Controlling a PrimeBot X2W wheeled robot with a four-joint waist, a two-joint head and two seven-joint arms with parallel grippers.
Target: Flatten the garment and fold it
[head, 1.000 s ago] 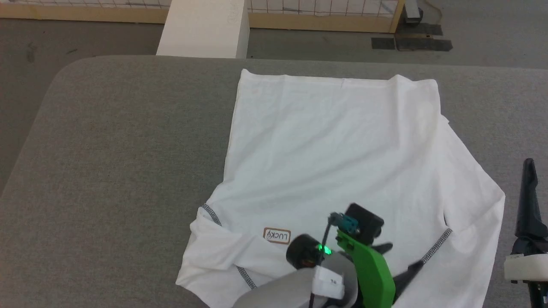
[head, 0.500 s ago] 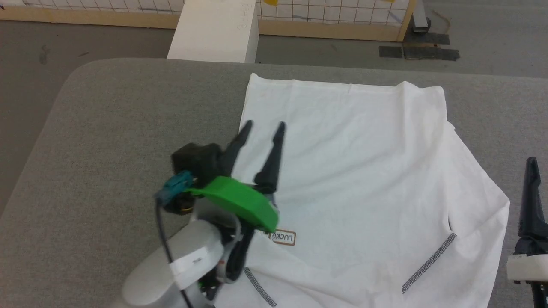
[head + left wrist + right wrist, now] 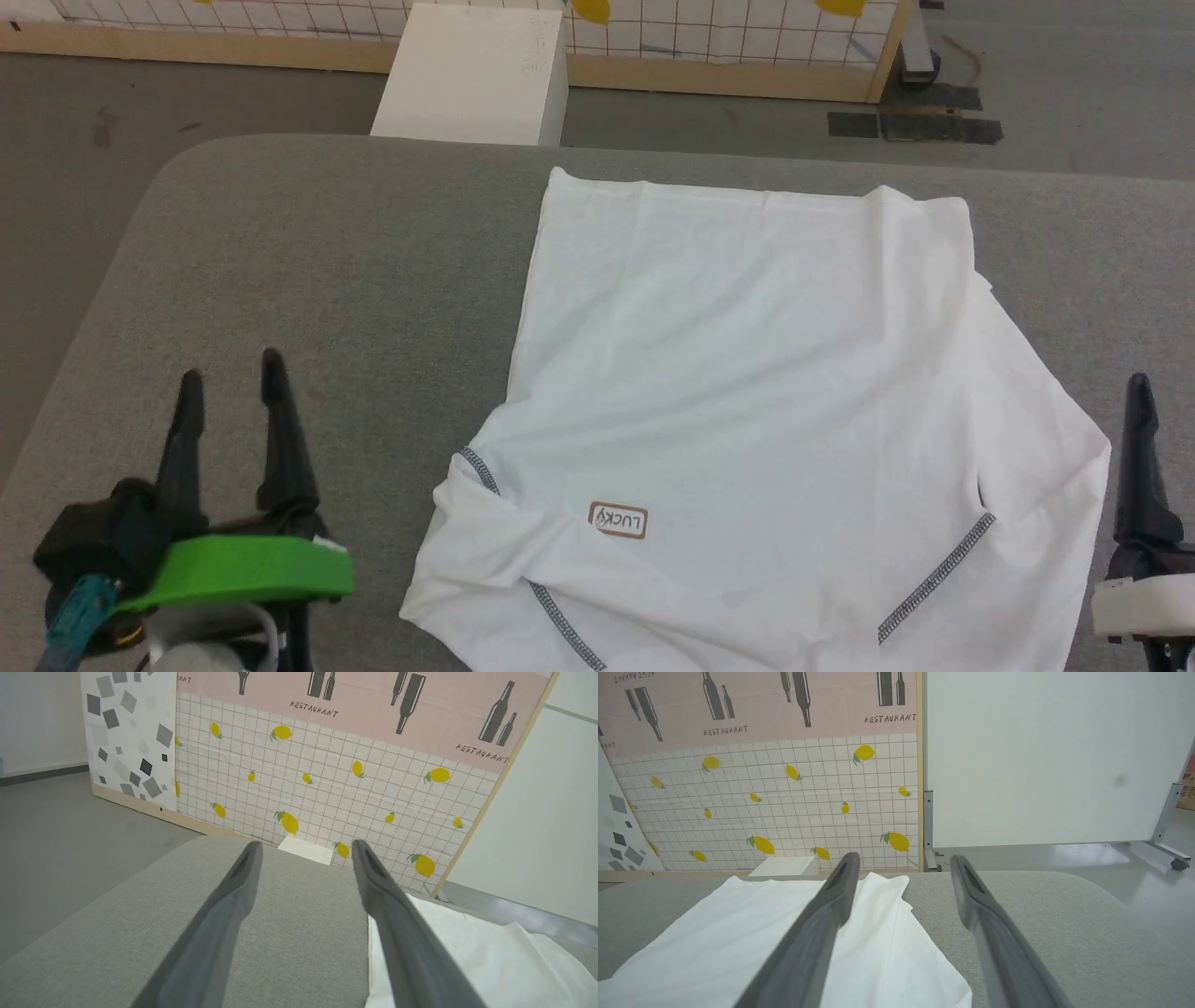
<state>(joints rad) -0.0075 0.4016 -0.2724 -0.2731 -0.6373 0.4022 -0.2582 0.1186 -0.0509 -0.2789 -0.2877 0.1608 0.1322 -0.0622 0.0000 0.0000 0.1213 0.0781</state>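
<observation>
The garment, a large white shirt, lies spread on the grey table, hem at the far side, grey shoulder seams and a small brown-bordered patch near me. Its sleeves are folded in over or under the body. My left gripper hovers open over bare table at the lower left, well clear of the shirt's left edge. In the left wrist view its fingers frame bare table, with the garment to the right. My right gripper is open beside the shirt's right edge; one dark finger shows at the head view's right border.
A rigid white box stands on the floor beyond the table's far edge. A lemon-patterned wall panel and a white partition stand behind. The table's left edge is near my left arm.
My left arm has swung from over the shirt's collar area leftward, off the garment, to the bare table at the lower left. The head camera tilted slightly. The right gripper barely moved.
</observation>
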